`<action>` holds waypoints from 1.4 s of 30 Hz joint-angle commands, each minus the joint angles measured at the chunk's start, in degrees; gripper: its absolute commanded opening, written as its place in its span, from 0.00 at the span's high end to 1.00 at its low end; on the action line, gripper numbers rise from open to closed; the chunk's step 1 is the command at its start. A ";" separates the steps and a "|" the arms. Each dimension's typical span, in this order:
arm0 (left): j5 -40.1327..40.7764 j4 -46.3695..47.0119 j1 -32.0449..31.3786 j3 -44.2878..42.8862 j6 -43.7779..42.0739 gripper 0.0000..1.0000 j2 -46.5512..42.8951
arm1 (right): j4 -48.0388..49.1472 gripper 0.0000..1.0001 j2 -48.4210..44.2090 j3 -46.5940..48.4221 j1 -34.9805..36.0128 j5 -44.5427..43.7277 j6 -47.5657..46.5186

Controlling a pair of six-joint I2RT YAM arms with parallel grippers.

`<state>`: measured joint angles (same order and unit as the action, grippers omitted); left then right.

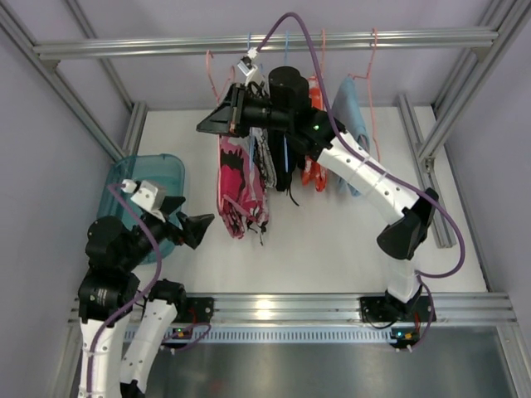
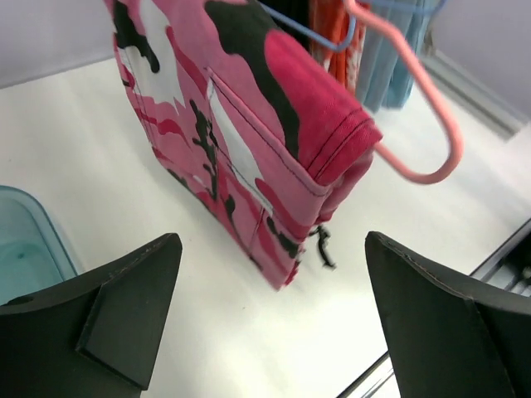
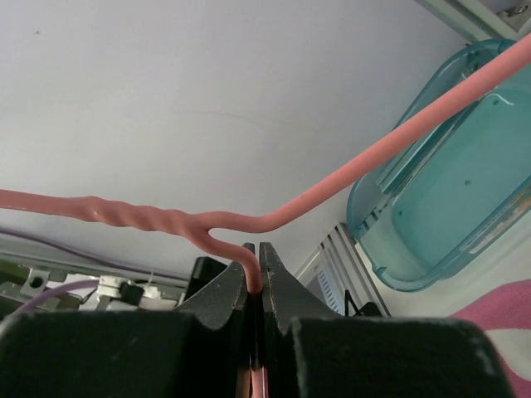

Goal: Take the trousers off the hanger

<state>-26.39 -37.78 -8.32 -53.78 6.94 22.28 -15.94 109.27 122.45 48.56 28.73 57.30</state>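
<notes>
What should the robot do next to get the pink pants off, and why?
Probably ease the left hand forward and close it on the pink trousers. That hand is open, the fabric hangs just ahead of it, and the right hand is shut on the pink hanger, steadying it.

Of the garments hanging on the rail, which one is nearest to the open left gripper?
The pink camouflage trousers, leftmost on the rail, directly before the left gripper. The black-printed pair, orange garment and blue garment hang farther right.

Two folded trouser pairs hung side by side.
The pink camouflage fabric pair draped over a pink wire hanger; the white, black-printed pair hung just beside it.
</notes>
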 commanded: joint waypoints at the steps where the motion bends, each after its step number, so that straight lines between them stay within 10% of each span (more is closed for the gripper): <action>1: -7.28 0.25 -0.21 1.48 -13.87 0.02 4.24 | 7.68 1.00 -1.87 4.81 -0.22 0.10 2.38; 15: -9.29 28.88 -0.21 16.15 -3.60 0.09 2.15 | 7.07 1.00 -1.08 6.66 -0.13 -0.78 3.08; 42: 0.11 41.56 -0.47 19.33 -1.67 0.34 9.97 | 9.09 1.00 -2.66 4.73 0.40 1.06 3.87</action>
<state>-29.89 -2.02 -8.75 -34.04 4.82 31.97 -15.55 109.95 123.87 48.47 27.14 59.70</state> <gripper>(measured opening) 0.676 0.039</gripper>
